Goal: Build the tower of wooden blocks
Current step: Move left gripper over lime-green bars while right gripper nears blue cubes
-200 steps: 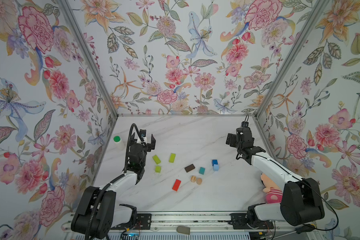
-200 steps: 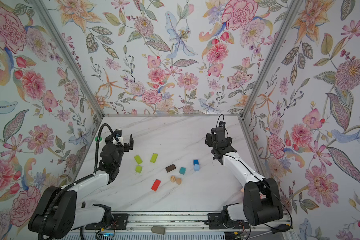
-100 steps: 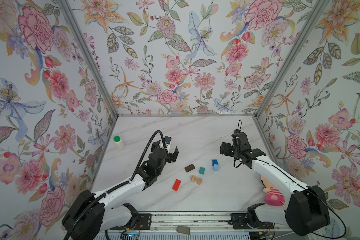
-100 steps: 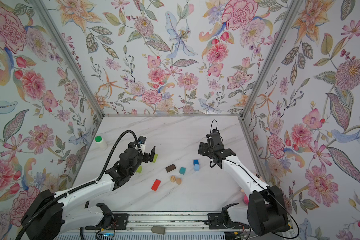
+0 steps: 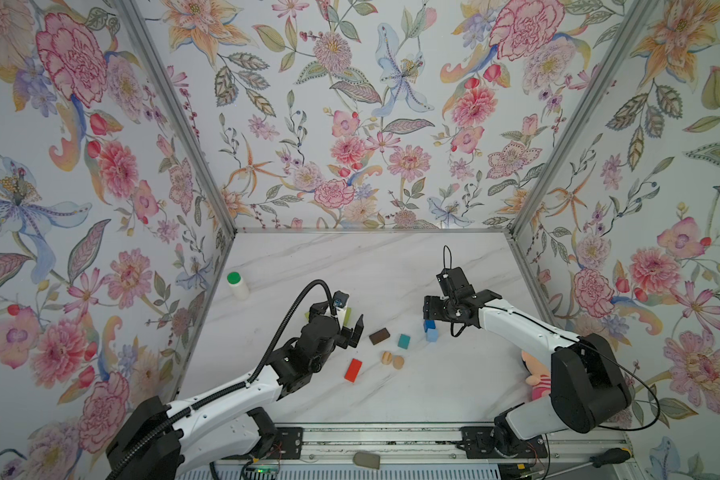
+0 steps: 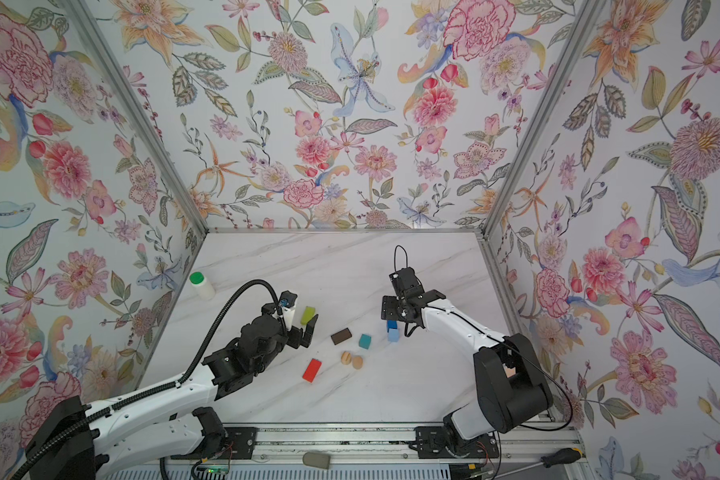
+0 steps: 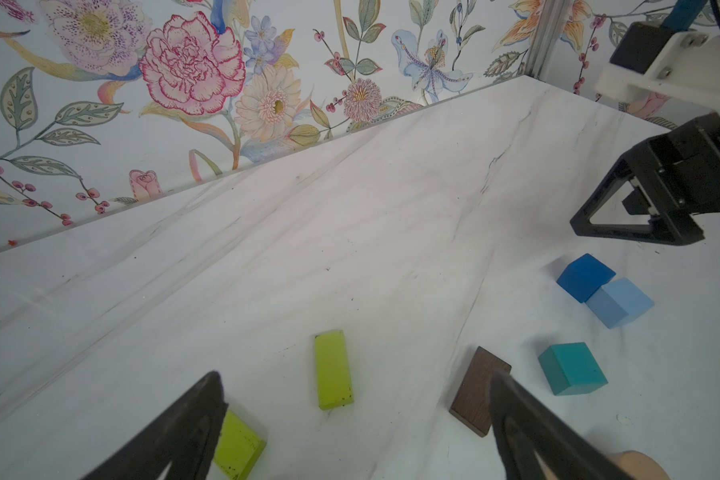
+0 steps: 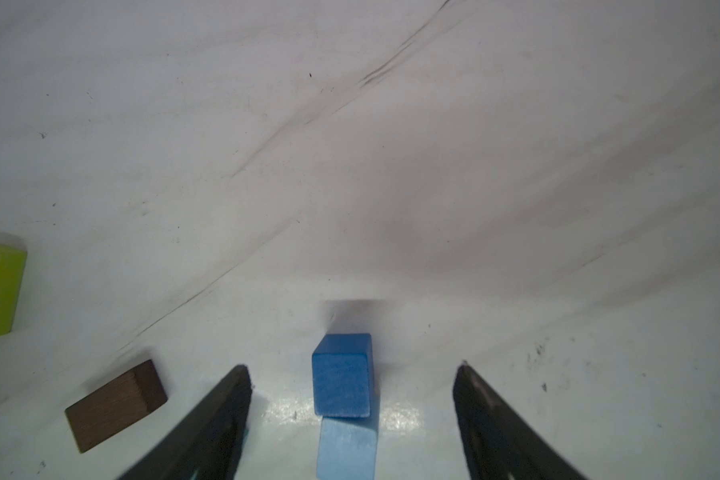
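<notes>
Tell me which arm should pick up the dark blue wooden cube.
Right. The right end effector brackets the dark blue wooden cube, jaws open on either side; the left end effector sits farther off, over a yellow-green wooden block.

Both top views: high at the cell front, looking down and back over the whole white marble-look tabletop [image 5: 350, 257], far out, near-identical framing. Left wrist view: low, facing across toward the floral back wall [image 7: 184, 70]. Right wrist view: close, angled down. The 2 wrist views share the dark blue wooden cube [image 7: 585, 276] and the flat dark brown wooden block [image 8: 115, 405].
</notes>
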Action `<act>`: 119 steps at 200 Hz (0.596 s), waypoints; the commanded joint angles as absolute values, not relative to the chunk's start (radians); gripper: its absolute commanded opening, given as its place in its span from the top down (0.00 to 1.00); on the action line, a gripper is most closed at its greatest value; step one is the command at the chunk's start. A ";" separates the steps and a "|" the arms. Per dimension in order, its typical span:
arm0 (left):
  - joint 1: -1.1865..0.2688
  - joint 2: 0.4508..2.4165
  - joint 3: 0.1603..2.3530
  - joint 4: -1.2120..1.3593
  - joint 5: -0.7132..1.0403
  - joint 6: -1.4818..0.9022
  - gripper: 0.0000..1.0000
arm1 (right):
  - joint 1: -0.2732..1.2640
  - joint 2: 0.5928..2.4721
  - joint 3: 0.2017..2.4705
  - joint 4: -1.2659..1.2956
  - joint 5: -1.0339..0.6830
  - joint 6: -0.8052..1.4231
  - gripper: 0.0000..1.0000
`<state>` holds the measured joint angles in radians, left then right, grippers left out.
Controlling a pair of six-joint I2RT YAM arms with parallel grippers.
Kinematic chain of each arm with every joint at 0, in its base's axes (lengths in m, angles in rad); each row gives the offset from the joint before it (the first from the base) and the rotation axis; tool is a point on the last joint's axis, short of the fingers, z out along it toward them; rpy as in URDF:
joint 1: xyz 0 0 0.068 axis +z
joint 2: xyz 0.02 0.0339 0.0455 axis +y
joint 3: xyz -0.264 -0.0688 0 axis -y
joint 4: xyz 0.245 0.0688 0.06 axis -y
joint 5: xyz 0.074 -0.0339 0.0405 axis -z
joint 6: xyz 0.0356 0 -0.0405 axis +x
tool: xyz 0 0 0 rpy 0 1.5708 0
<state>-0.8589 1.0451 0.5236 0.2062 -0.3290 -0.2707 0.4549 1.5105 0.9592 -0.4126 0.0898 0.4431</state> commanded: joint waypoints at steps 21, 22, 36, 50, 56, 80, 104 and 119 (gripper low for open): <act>-0.870 1.055 0.525 0.169 -0.333 -0.273 0.01 | 0.476 1.561 1.005 -0.471 0.097 0.454 0.24; -0.870 1.056 0.527 0.170 -0.331 -0.273 0.01 | 0.476 1.562 1.005 -0.471 0.097 0.454 0.24; -0.870 1.061 0.526 0.170 -0.324 -0.272 0.01 | 0.480 1.575 1.009 -0.472 0.093 0.451 0.25; -0.871 1.061 0.525 0.169 -0.316 -0.269 0.01 | 0.485 1.590 1.016 -0.475 0.096 0.448 0.27; -0.869 1.060 0.523 0.168 -0.314 -0.268 0.01 | 0.485 1.597 1.021 -0.477 0.095 0.448 0.28; -0.870 1.057 0.523 0.161 -0.310 -0.261 0.01 | 0.491 1.632 1.040 -0.487 0.097 0.448 0.31; -0.869 1.055 0.524 0.153 -0.315 -0.255 0.01 | 0.503 1.653 1.055 -0.494 0.101 0.448 0.31; -0.869 1.056 0.524 0.150 -0.317 -0.253 0.01 | 0.509 1.659 1.065 -0.501 0.107 0.445 0.30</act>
